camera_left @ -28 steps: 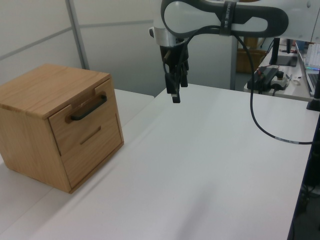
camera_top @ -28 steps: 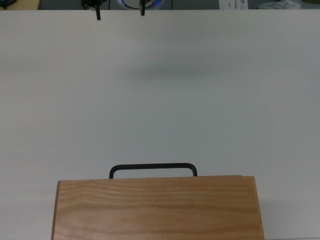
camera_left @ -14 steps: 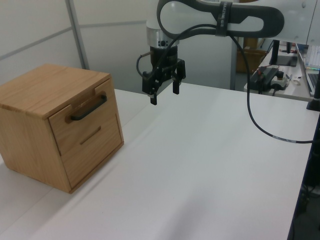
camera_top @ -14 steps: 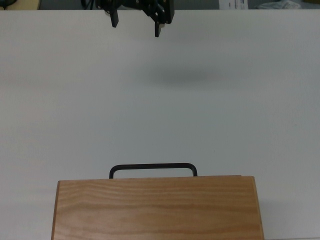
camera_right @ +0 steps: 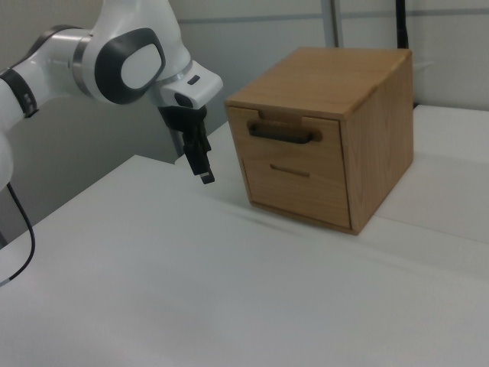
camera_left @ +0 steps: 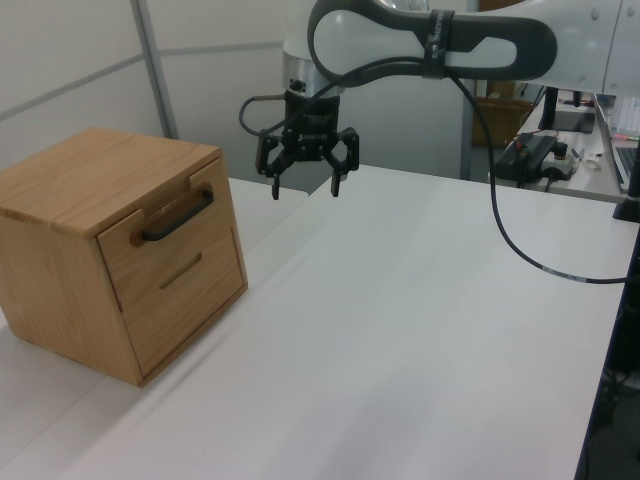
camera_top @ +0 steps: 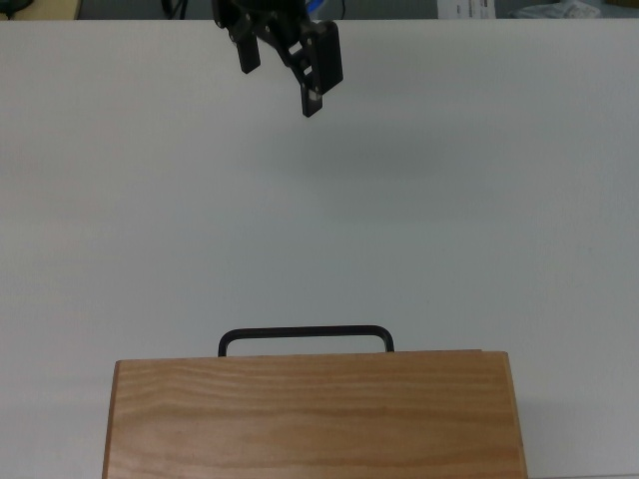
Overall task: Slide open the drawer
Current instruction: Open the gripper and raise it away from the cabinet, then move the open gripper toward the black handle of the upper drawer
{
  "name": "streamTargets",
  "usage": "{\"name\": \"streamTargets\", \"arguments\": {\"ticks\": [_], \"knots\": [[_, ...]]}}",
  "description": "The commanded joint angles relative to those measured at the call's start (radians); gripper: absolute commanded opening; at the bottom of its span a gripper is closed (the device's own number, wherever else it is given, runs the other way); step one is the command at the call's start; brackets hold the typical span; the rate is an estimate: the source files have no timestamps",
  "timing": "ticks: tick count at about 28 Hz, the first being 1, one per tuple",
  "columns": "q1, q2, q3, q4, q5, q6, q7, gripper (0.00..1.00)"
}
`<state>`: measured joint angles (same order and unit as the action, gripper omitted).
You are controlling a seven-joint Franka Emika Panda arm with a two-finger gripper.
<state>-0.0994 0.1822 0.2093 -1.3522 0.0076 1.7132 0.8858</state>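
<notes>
The drawer (camera_left: 170, 235) sits shut in the top of the wooden cabinet (camera_left: 60, 260) on the white table (camera_left: 400, 330). The gripper (camera_left: 304, 187) hangs well apart from it, jaws spread, empty. No writing is legible.

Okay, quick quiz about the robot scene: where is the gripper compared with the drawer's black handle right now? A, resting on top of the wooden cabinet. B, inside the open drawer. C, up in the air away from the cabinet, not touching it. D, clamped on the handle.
C: in the left view the gripper hangs open above the white table, clear of the handle on the shut drawer.
</notes>
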Motion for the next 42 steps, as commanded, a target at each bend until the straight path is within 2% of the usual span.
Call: {"name": "streamTargets", "arguments": {"ticks": [1,5,6,8,12,18,20,21,24,25,26,29,31,35,42], "knots": [[0.001,0.006,-0.008,-0.016,0.034,0.071,0.093,1.00],[-0.002,0.023,-0.011,-0.015,0.060,0.120,0.104,1.00],[-0.003,0.042,-0.016,-0.010,0.083,0.153,0.117,1.00],[-0.005,0.055,-0.016,0.010,0.097,0.172,0.124,1.00],[-0.011,0.085,-0.016,0.035,0.104,0.203,0.125,1.00],[-0.006,0.112,-0.016,0.033,0.094,0.354,0.140,1.00],[-0.003,0.117,-0.016,0.033,0.071,0.390,0.179,0.99],[0.001,0.117,-0.016,0.033,0.016,0.437,0.252,0.95],[0.001,0.125,-0.014,0.028,-0.072,0.503,0.408,0.95],[0.001,0.137,-0.011,0.028,-0.119,0.529,0.480,0.96],[0.003,0.146,-0.010,0.030,-0.135,0.536,0.504,0.97],[0.009,0.157,-0.005,0.033,-0.156,0.556,0.561,0.96],[0.032,0.161,-0.011,0.033,-0.176,0.577,0.652,0.96],[0.041,0.166,-0.005,0.030,-0.247,0.577,0.757,0.96],[0.061,0.201,-0.007,0.033,-0.251,0.588,0.777,0.96]]}}
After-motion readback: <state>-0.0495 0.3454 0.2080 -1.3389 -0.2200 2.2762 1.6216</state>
